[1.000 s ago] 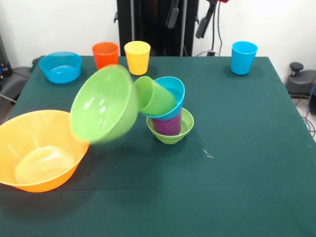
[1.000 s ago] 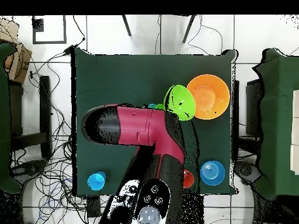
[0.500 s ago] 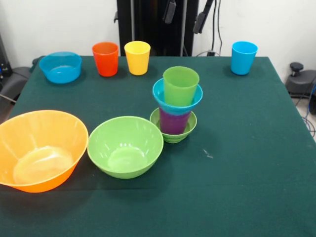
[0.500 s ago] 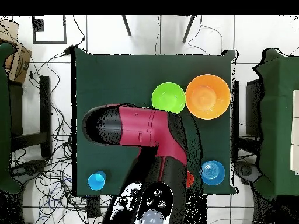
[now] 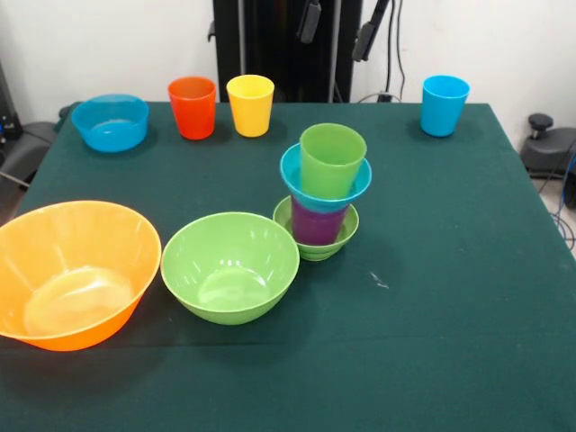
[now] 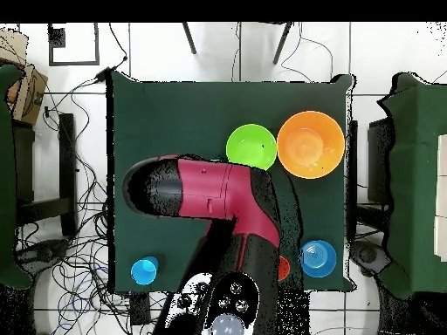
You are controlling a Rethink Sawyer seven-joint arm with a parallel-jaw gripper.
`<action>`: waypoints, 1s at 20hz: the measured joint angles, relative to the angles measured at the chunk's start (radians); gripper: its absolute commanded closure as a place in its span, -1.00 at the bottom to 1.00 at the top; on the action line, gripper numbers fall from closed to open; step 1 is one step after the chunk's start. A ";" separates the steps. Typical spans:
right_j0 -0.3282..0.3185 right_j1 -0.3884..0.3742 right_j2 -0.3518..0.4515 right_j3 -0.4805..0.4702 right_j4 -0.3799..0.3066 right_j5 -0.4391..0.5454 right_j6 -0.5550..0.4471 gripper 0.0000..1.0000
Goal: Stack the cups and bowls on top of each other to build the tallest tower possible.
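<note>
At table centre, the tower point(image 5: 321, 193) is standing: small green bowl point(image 5: 315, 236), purple cup point(image 5: 313, 221), small blue bowl point(image 5: 324, 180), green cup point(image 5: 331, 158) leaning slightly on top. Just left, the medium green bowl point(image 5: 229, 265) is sitting upright beside the large orange bowl point(image 5: 72, 272). The gripper point(image 5: 337, 27) is hanging at the top edge (grip state: cannot tell).

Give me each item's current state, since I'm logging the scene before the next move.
tower: standing, leaning slightly.
medium green bowl: upright, empty, beside the tower.
large orange bowl: upright, empty.
medium blue bowl: upright, empty.
orange cup: upright, unstacked.
yellow cup: upright, unstacked.
light blue cup: upright, alone.
</note>
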 measured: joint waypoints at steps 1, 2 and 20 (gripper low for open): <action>0.000 0.000 0.000 0.000 0.000 0.000 0.000 -1.00; 0.000 0.000 0.000 0.000 0.000 0.000 0.000 -1.00; -0.161 0.073 0.128 -0.080 -0.001 0.000 0.000 -1.00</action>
